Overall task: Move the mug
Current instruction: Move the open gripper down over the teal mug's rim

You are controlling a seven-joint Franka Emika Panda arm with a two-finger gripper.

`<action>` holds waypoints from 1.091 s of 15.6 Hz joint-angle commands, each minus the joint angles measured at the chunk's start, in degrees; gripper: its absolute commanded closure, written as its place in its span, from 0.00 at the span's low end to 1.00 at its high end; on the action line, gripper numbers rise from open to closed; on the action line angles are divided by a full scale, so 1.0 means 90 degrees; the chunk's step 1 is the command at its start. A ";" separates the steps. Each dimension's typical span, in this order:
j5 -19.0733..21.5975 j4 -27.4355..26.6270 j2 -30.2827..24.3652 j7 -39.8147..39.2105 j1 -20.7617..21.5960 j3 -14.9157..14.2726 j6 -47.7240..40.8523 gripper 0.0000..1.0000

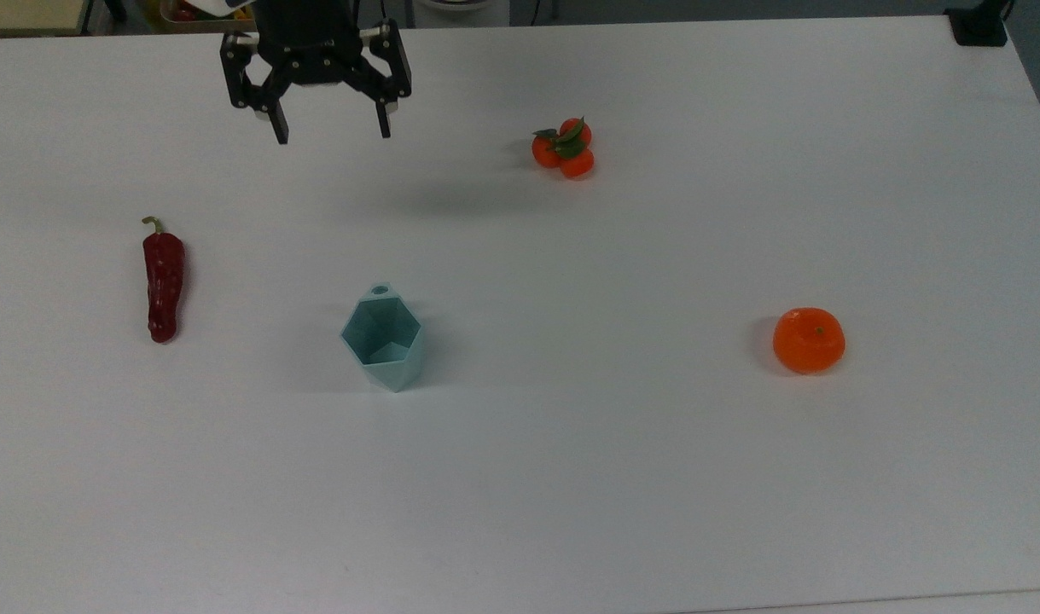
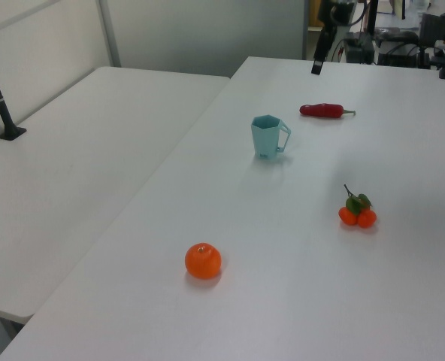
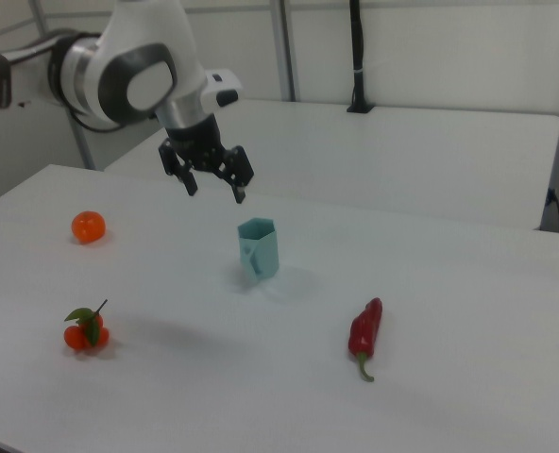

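– Handling first: what is the pale teal faceted mug (image 1: 383,338) with the hexagonal rim like?
– Rigid, light and smooth, I judge; it stands upright mid-table, between the wrinkled dark red chilli pepper (image 1: 162,283) on the top view's left and the glossy round orange (image 1: 809,340) far right.
– Where to take hold?
– Across two flat facets or the holed handle tab.
– The black two-finger gripper (image 1: 331,132)?
– Spread wide, empty, well apart from the mug.

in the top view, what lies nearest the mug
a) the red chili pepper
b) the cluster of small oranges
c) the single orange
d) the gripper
a: in the top view the red chili pepper lies closest to the mug, on the top view's left of it, while the single orange, the cluster of small oranges and the gripper are all farther off.
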 commanded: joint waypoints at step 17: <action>0.0127 -0.0619 0.1784 -0.0068 0.0309 -0.0122 0.2681 0.10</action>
